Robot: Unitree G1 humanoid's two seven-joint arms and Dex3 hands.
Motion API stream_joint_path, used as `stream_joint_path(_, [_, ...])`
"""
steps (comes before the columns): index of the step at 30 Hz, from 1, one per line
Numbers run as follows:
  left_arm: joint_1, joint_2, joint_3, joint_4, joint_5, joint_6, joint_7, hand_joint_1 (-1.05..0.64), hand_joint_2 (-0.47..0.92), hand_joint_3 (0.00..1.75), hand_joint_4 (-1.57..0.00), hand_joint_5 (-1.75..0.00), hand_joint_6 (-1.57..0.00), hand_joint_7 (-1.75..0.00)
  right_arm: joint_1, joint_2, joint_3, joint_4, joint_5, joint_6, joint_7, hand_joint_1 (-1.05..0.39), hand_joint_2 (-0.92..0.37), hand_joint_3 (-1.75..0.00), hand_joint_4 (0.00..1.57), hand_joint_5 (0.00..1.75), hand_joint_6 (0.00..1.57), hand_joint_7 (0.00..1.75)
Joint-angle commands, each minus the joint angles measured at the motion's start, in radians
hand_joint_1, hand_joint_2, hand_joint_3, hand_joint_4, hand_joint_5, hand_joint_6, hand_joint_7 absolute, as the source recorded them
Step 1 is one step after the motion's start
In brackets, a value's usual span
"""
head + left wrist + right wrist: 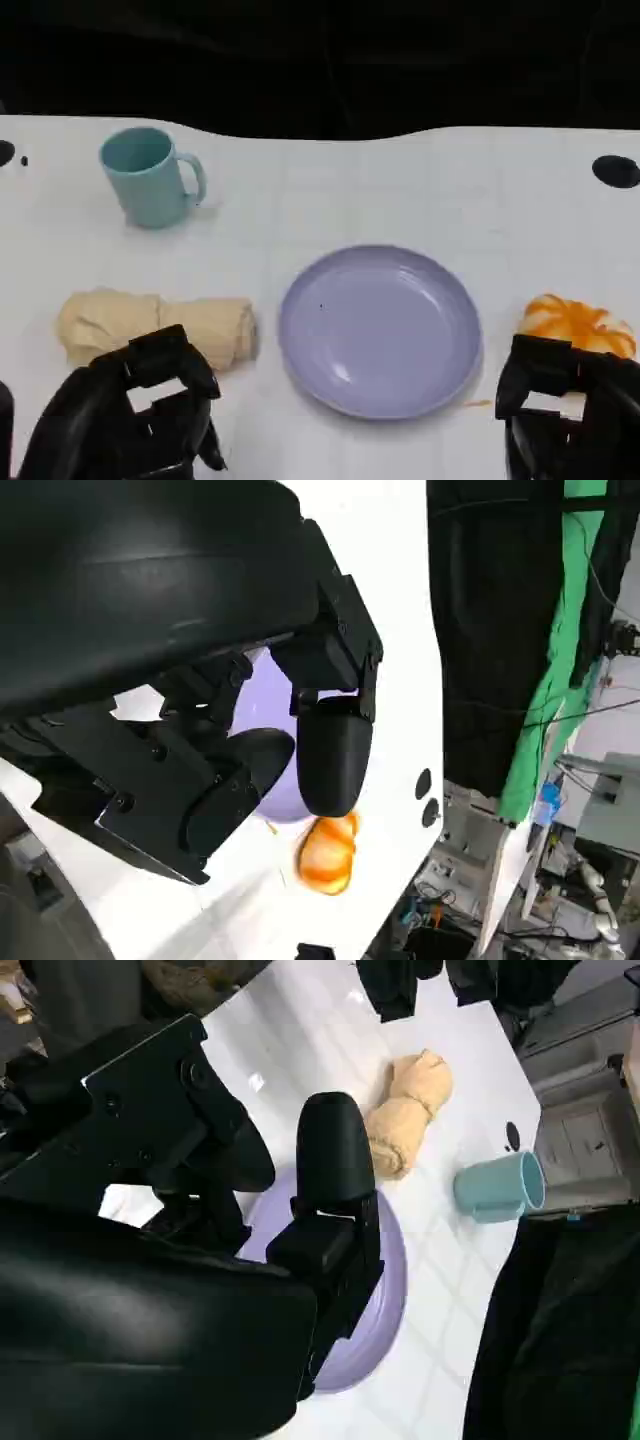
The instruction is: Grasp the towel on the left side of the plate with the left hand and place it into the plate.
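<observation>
A rolled beige towel [150, 325] lies on the white table just left of the lavender plate [380, 330], which holds nothing. My left hand [135, 415] hovers at the near edge of the towel, its fingers apart and holding nothing. My right hand [565, 415] sits at the lower right, near the plate's right rim, also holding nothing. The right wrist view shows the towel [405, 1110] beyond the plate [385, 1280]. In the left wrist view my left hand [240, 750] is in front of the plate [265, 690].
A teal mug [150, 177] stands at the back left. An orange-and-white bun-like object [578, 325] lies right of the plate, just past my right hand, seen too as the orange object [325, 855]. The mug [500, 1188] appears beyond the towel.
</observation>
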Motion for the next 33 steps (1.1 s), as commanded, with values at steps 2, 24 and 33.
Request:
stream_joint_path(2, [-0.003, 0.015, 0.002, 0.003, 0.011, -0.014, -0.006, -0.07, 0.47, 1.3, -0.85, -1.75, -0.83, -1.49, -0.003, -0.01, 0.0, -0.009, -0.003, 0.004, 0.002, 0.04, -0.52, -1.4, 0.8, 1.75, 0.68, 1.63])
stream_joint_path(24, [-0.003, 0.019, 0.002, 0.001, 0.02, -0.015, -0.005, -0.09, 0.47, 1.29, -0.86, -1.75, -0.83, -1.48, -0.004, -0.004, 0.0, -0.012, -0.006, 0.006, 0.004, 0.04, -0.53, -1.39, 0.81, 1.75, 0.68, 1.62])
stream_joint_path(33, [-0.005, 0.015, 0.015, 0.0, 0.032, -0.02, 0.012, -0.14, 0.53, 1.16, -0.85, -1.61, -0.83, -1.33, -0.004, -0.003, 0.005, -0.015, -0.009, 0.011, 0.0, 0.04, -0.53, -1.38, 0.8, 1.75, 0.68, 1.62])
